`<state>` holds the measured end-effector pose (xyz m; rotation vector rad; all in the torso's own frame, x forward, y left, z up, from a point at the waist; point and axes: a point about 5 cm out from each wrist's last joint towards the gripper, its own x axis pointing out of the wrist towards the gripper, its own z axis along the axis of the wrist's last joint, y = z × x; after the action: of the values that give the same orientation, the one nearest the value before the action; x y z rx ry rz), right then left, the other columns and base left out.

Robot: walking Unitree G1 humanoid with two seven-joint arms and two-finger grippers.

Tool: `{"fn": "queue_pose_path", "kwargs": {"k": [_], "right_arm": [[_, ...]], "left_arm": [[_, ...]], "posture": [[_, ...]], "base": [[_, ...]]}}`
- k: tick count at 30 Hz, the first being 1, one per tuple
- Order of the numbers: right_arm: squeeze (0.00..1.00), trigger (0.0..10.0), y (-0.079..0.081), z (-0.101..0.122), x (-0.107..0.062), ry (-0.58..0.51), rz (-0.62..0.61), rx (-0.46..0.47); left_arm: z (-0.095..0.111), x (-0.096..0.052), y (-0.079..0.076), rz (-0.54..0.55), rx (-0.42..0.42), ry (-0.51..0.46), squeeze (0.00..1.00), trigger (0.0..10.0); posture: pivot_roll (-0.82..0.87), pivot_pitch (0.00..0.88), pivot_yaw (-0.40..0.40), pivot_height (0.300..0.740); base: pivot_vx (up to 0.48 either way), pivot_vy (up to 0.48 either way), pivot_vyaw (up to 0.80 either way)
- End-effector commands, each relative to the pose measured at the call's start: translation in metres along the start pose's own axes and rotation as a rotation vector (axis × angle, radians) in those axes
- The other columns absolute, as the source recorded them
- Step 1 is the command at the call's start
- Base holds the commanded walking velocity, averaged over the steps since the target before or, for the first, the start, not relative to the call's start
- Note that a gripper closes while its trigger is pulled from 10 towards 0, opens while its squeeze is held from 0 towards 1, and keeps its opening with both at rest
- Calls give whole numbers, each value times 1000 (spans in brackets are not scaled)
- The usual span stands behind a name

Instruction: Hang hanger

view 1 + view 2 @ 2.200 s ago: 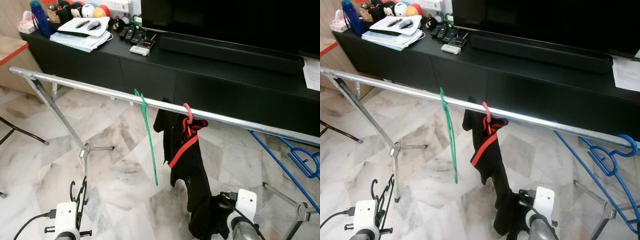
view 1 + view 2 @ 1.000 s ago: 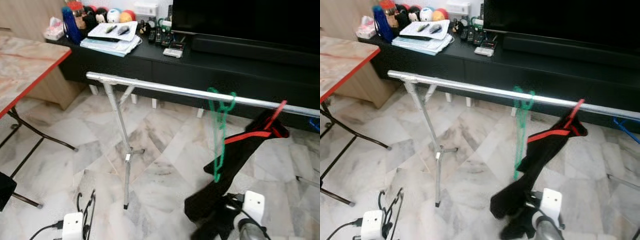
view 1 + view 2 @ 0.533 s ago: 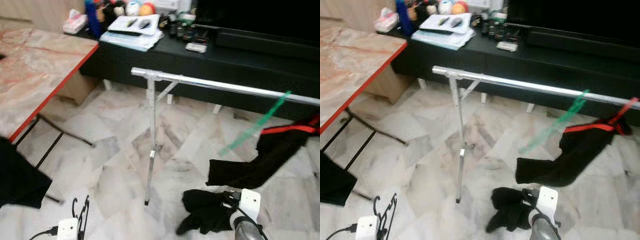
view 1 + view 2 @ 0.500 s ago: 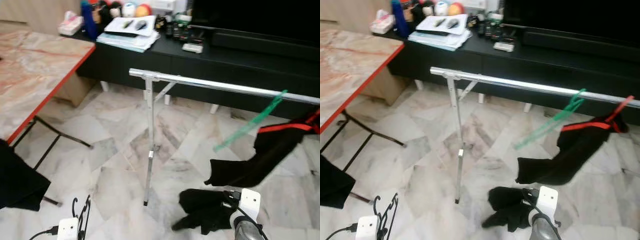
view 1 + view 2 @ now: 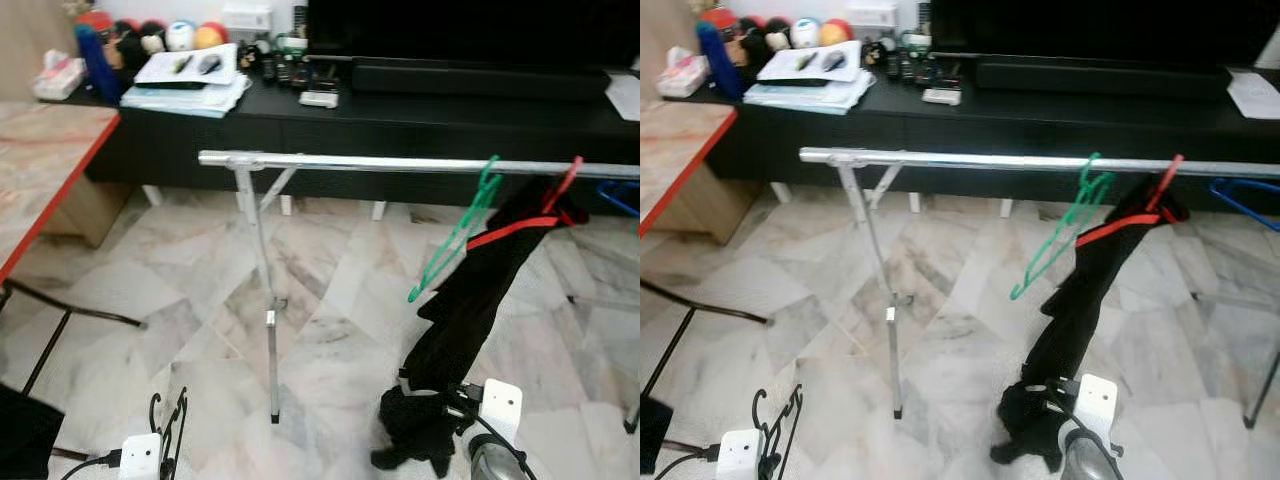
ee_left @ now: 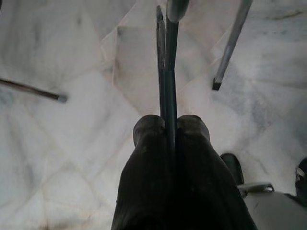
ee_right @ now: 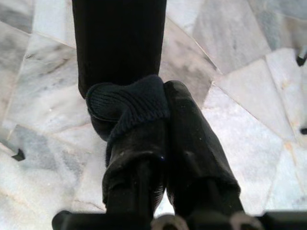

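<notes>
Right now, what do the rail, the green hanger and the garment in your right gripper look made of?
Rail: bare metal tube, with a bright silvery sheen. Green hanger: likely plastic, thin and uniformly coloured. Black garment: soft ribbed knit fabric, folding limply between the right gripper fingers.

My view swung back toward the silver rail. The green hanger swings less steeply there, and the black garment hangs straighter from the red hanger again.

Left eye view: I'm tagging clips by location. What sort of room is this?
Most likely a home living room: a television on a low black cabinet, marble floor tiles, and a metal clothes rail set up indoors.
</notes>
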<state>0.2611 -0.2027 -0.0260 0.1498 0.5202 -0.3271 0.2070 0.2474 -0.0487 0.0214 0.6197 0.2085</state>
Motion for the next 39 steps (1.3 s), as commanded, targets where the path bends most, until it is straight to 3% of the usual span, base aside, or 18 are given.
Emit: {"fn": "queue_pose_path", "kwargs": {"k": [1, 8, 25, 39], "right_arm": [[0, 10000, -2, -4, -1, 16, -11, 7], [0, 10000, 1, -3, -1, 10, -14, 29], [0, 10000, 13, 21, 7, -32, 7, 47], [0, 10000, 13, 37, 13, -58, 13, 30]], "left_arm": [[-13, -5, 3, 5, 3, 43, 0, 10000], [-11, -4, 4, -6, 13, 47, 0, 10000], [0, 5, -4, -10, 9, 84, 0, 10000], [-4, 5, -13, -10, -19, 119, 0, 10000]], "posture": [[71, 211, 15, 740], [73, 188, 31, 740], [69, 3, 42, 740], [61, 0, 25, 740]], "base": [[0, 0, -788], [0, 0, -788], [0, 0, 0], [-117, 0, 0]]}}
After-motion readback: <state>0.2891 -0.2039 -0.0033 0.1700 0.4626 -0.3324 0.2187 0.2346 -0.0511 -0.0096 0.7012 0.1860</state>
